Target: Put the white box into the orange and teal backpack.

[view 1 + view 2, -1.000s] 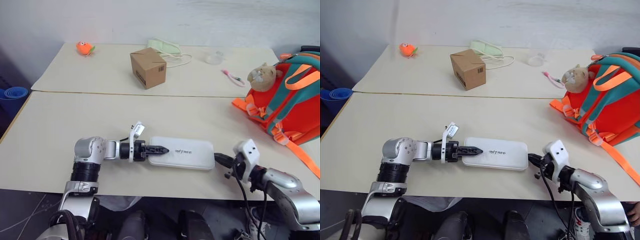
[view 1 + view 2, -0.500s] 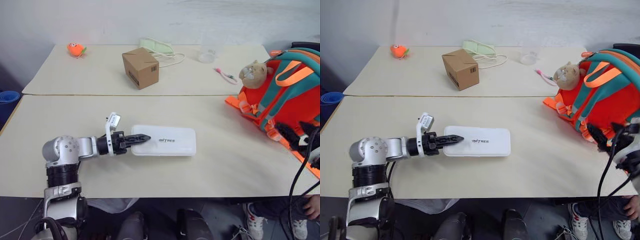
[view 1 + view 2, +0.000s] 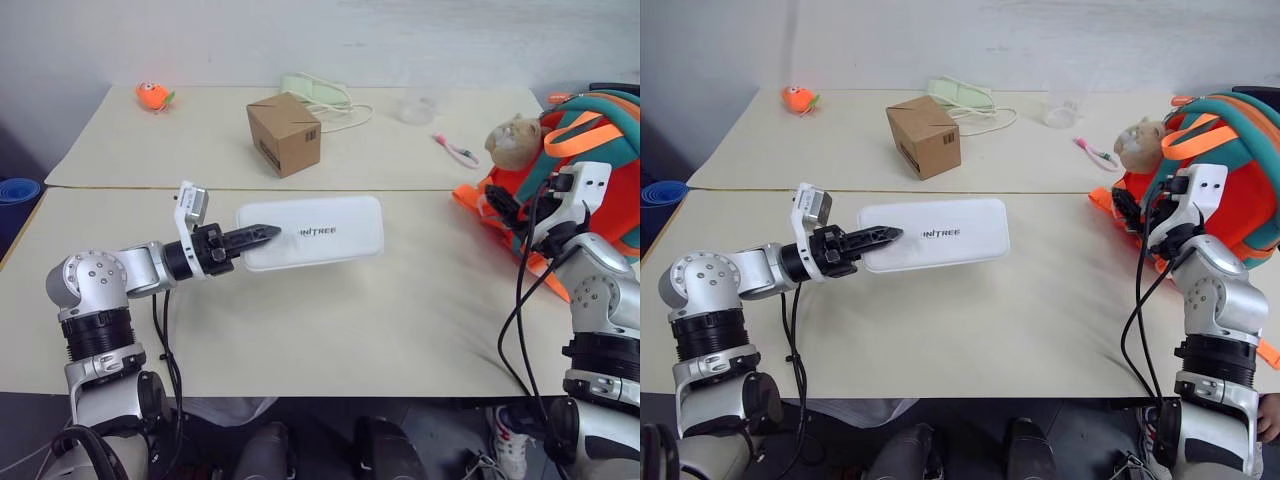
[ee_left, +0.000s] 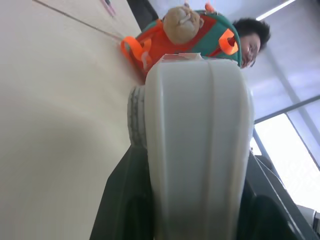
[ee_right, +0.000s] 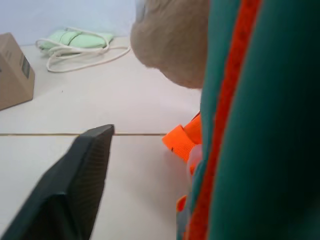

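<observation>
The robot has 2 silver-grey arms with ribbed black joint rings and white wrist blocks. Black cables loop along each forearm. Each gripper [image 3: 262,233] has 2 slim black fingers [image 5: 75,185].

Your left gripper [image 3: 262,234] has lifted the white box [image 3: 312,232] off the table [image 3: 420,320]; your right gripper [image 3: 508,212] has swung up to the backpack [image 3: 600,150].

White box [image 4: 197,150] before orange and teal backpack [image 4: 172,42]
</observation>
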